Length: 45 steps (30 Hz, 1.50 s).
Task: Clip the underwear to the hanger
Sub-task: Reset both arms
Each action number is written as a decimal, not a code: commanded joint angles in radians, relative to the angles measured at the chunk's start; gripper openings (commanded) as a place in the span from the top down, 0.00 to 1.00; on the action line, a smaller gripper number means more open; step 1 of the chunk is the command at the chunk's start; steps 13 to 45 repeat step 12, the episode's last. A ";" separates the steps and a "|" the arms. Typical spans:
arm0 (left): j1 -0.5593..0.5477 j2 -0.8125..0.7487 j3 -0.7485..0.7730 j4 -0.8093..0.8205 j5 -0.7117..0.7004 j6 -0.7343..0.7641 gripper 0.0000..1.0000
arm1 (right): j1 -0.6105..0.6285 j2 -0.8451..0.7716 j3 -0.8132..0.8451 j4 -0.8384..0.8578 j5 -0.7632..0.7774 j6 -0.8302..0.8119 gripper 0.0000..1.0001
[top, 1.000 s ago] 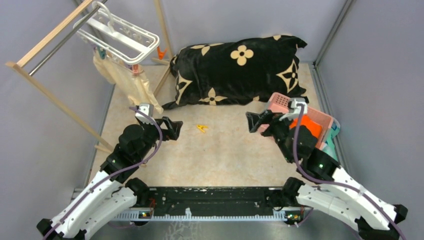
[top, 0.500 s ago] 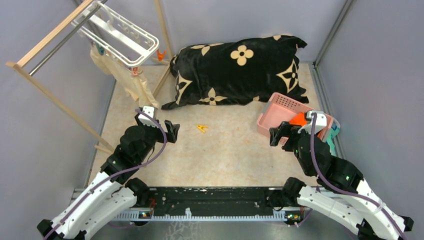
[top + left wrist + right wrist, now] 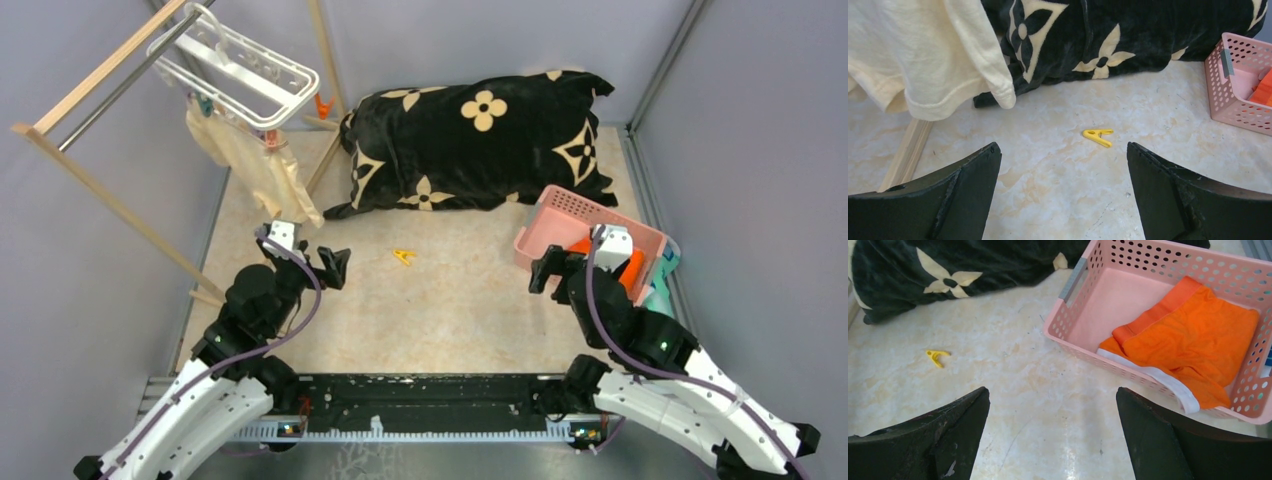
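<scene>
Underwear (image 3: 250, 165) hangs from hanger (image 3: 252, 78) at desk's far-left corner, clips (image 3: 268, 142) evidently bearing it. Left hand (image 3: 335, 267) and right hand (image 3: 545, 272) apart, empty.

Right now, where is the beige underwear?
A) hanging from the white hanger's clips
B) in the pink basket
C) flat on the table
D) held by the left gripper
A: the underwear hangs from clips under the hanger at the far left, and the pink basket holds an orange cloth instead.
</scene>
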 commanded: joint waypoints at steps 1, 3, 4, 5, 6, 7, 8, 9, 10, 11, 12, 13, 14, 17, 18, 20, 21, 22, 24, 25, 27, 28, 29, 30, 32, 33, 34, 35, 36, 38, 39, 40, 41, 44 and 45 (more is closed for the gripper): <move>-0.002 -0.029 -0.010 -0.002 -0.033 0.031 0.00 | -0.004 -0.061 -0.022 0.117 -0.007 -0.091 0.03; -0.001 -0.033 -0.007 -0.004 -0.044 0.034 0.00 | -0.006 -0.088 -0.044 0.133 -0.004 -0.107 0.03; -0.002 -0.033 -0.008 -0.006 -0.051 0.036 0.00 | -0.005 -0.099 -0.050 0.142 -0.005 -0.112 0.03; -0.002 -0.033 -0.006 -0.007 -0.054 0.036 0.00 | -0.005 -0.107 -0.050 0.144 -0.006 -0.115 0.03; -0.002 -0.033 -0.006 -0.008 -0.053 0.036 0.00 | -0.006 -0.113 -0.052 0.148 -0.004 -0.122 0.03; -0.002 -0.032 -0.006 -0.008 -0.051 0.038 0.00 | -0.006 -0.114 -0.053 0.150 -0.003 -0.126 0.03; -0.002 -0.033 -0.006 -0.008 -0.050 0.040 0.00 | -0.006 -0.114 -0.052 0.150 -0.001 -0.131 0.03; -0.002 -0.031 -0.006 -0.006 -0.051 0.043 0.00 | -0.005 -0.112 -0.051 0.147 0.001 -0.132 0.03; -0.002 -0.030 -0.006 -0.006 -0.052 0.044 0.00 | -0.006 -0.111 -0.050 0.147 0.000 -0.133 0.03; -0.002 -0.030 -0.006 -0.006 -0.056 0.048 0.00 | -0.006 -0.108 -0.050 0.147 0.001 -0.134 0.03; -0.001 -0.030 -0.005 -0.006 -0.057 0.048 0.00 | -0.005 -0.107 -0.049 0.147 0.002 -0.134 0.03; -0.001 -0.030 -0.005 -0.006 -0.057 0.048 0.00 | -0.005 -0.107 -0.049 0.147 0.002 -0.134 0.03; -0.001 -0.030 -0.005 -0.006 -0.057 0.048 0.00 | -0.005 -0.107 -0.049 0.147 0.002 -0.134 0.03; -0.001 -0.030 -0.005 -0.006 -0.057 0.048 0.00 | -0.005 -0.107 -0.049 0.147 0.002 -0.134 0.03; -0.001 -0.030 -0.005 -0.006 -0.057 0.048 0.00 | -0.005 -0.107 -0.049 0.147 0.002 -0.134 0.03; -0.001 -0.030 -0.005 -0.006 -0.057 0.048 0.00 | -0.005 -0.107 -0.049 0.147 0.002 -0.134 0.03; -0.001 -0.030 -0.005 -0.006 -0.057 0.048 0.00 | -0.005 -0.107 -0.049 0.147 0.002 -0.134 0.03; -0.001 -0.030 -0.005 -0.006 -0.057 0.048 0.00 | -0.005 -0.107 -0.049 0.147 0.002 -0.134 0.03; -0.001 -0.030 -0.005 -0.006 -0.057 0.048 0.00 | -0.005 -0.107 -0.049 0.147 0.002 -0.134 0.03; -0.001 -0.030 -0.005 -0.006 -0.057 0.048 0.00 | -0.005 -0.107 -0.049 0.147 0.002 -0.134 0.03; -0.001 -0.030 -0.005 -0.006 -0.057 0.048 0.00 | -0.005 -0.107 -0.049 0.147 0.002 -0.134 0.03; -0.001 -0.030 -0.005 -0.006 -0.057 0.048 0.00 | -0.005 -0.107 -0.049 0.147 0.002 -0.134 0.03; -0.001 -0.030 -0.005 -0.006 -0.057 0.048 0.00 | -0.005 -0.107 -0.049 0.147 0.002 -0.134 0.03; -0.001 -0.030 -0.005 -0.006 -0.057 0.048 0.00 | -0.005 -0.107 -0.049 0.147 0.002 -0.134 0.03; -0.001 -0.030 -0.005 -0.006 -0.057 0.048 0.00 | -0.005 -0.107 -0.049 0.147 0.002 -0.134 0.03; -0.001 -0.030 -0.005 -0.006 -0.057 0.048 0.00 | -0.005 -0.107 -0.049 0.147 0.002 -0.134 0.03; -0.001 -0.030 -0.005 -0.006 -0.057 0.048 0.00 | -0.005 -0.107 -0.049 0.147 0.002 -0.134 0.03; -0.001 -0.030 -0.005 -0.006 -0.057 0.048 0.00 | -0.005 -0.107 -0.049 0.147 0.002 -0.134 0.03; -0.001 -0.030 -0.005 -0.006 -0.057 0.048 0.00 | -0.005 -0.107 -0.049 0.147 0.002 -0.134 0.03; -0.001 -0.030 -0.005 -0.006 -0.057 0.048 0.00 | -0.005 -0.107 -0.049 0.147 0.002 -0.134 0.03; -0.001 -0.030 -0.005 -0.006 -0.057 0.048 0.00 | -0.005 -0.107 -0.049 0.147 0.002 -0.134 0.03; -0.001 -0.030 -0.005 -0.006 -0.057 0.048 0.00 | -0.005 -0.107 -0.049 0.147 0.002 -0.134 0.03; -0.001 -0.030 -0.005 -0.006 -0.057 0.048 0.00 | -0.005 -0.107 -0.049 0.147 0.002 -0.134 0.03; -0.001 -0.030 -0.005 -0.006 -0.057 0.048 0.00 | -0.005 -0.107 -0.049 0.147 0.002 -0.134 0.03; -0.001 -0.030 -0.005 -0.006 -0.057 0.048 0.00 | -0.005 -0.107 -0.049 0.147 0.002 -0.134 0.03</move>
